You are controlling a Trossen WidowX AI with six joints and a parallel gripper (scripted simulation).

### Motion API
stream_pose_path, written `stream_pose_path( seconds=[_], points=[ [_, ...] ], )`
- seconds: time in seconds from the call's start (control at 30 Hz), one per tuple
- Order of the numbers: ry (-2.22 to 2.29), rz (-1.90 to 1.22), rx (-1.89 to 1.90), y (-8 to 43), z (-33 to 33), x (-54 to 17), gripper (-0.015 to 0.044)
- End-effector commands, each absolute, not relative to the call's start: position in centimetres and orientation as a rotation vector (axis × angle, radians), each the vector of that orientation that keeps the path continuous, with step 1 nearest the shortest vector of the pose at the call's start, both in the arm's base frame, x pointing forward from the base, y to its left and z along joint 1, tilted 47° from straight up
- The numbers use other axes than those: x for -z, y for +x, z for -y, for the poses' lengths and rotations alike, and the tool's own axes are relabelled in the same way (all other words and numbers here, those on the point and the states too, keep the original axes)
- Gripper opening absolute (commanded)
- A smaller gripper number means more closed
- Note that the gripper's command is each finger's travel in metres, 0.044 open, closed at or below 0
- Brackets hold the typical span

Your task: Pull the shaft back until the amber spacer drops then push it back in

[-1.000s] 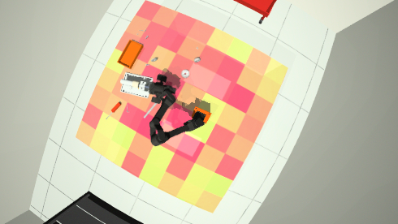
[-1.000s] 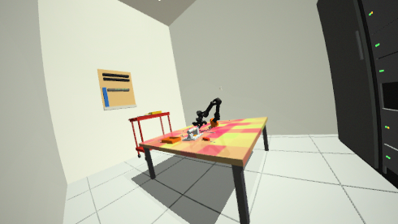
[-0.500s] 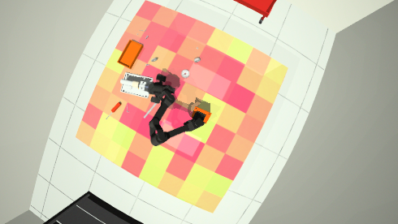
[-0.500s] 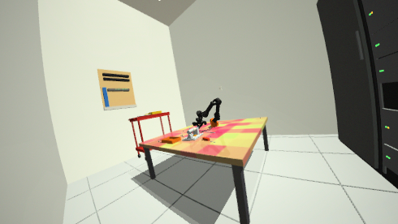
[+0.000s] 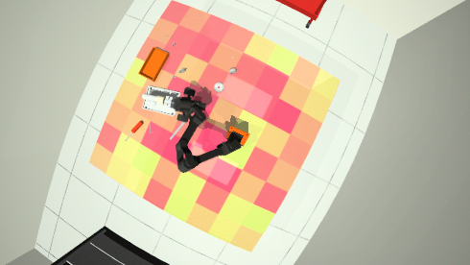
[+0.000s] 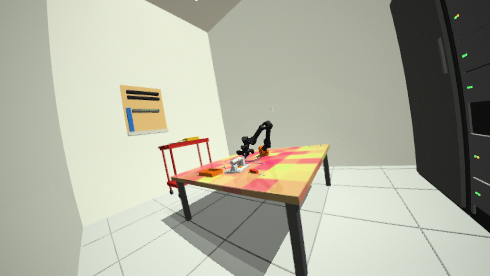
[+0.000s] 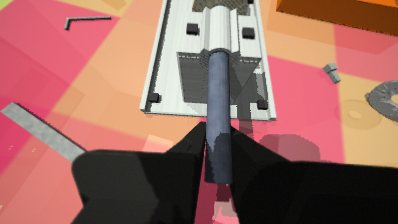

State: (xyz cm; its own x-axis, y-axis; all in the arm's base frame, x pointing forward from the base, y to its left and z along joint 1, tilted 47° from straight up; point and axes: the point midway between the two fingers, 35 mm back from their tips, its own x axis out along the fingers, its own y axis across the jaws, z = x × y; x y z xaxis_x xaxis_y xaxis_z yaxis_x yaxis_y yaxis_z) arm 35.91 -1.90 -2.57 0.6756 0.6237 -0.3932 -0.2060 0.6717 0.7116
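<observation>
The blue-grey shaft point(image 7: 218, 95) runs out of a white bearing block point(image 7: 192, 75) on the white base plate point(image 5: 160, 112) point(image 7: 176, 108). My gripper point(image 7: 212, 127) is shut on the shaft near its free end, one black finger on each side; the end sticks out a little past the fingertips towards the wrist camera. The shaft lies in line with the block. A brown-tan part point(image 7: 201, 6) shows behind the block at the top edge of the wrist view; I cannot tell whether it is a spacer. The amber spacer and the big housing block cannot be made out.
An orange tray point(image 5: 154, 63) point(image 6: 211, 172) point(image 7: 345, 15) lies beyond the fixture. A red-handled screwdriver point(image 5: 137, 126) point(image 6: 254, 171), a hex key point(image 7: 90, 19) and a flat metal bar point(image 5: 177, 131) point(image 7: 45, 132) lie on one side. A bolt point(image 7: 332, 72) and a grey ring point(image 7: 378, 102) lie on the other.
</observation>
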Motion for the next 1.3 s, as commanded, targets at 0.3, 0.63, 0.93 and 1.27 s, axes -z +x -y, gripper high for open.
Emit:
stream_pose_path(
  seconds=[0.3, 0.63, 0.93, 1.27],
  points=[
    [0.68, -0.673, -0.504, 36.6, 2.0, 2.4, 0.0],
    [0.68, -0.673, -0.504, 36.9, 1.9, 2.4, 0.0],
    [0.68, -0.672, -0.504, 37.2, 1.9, 2.3, 0.0],
    [0.68, -0.672, -0.505, 37.5, 1.8, 2.3, 0.0]
  ],
)
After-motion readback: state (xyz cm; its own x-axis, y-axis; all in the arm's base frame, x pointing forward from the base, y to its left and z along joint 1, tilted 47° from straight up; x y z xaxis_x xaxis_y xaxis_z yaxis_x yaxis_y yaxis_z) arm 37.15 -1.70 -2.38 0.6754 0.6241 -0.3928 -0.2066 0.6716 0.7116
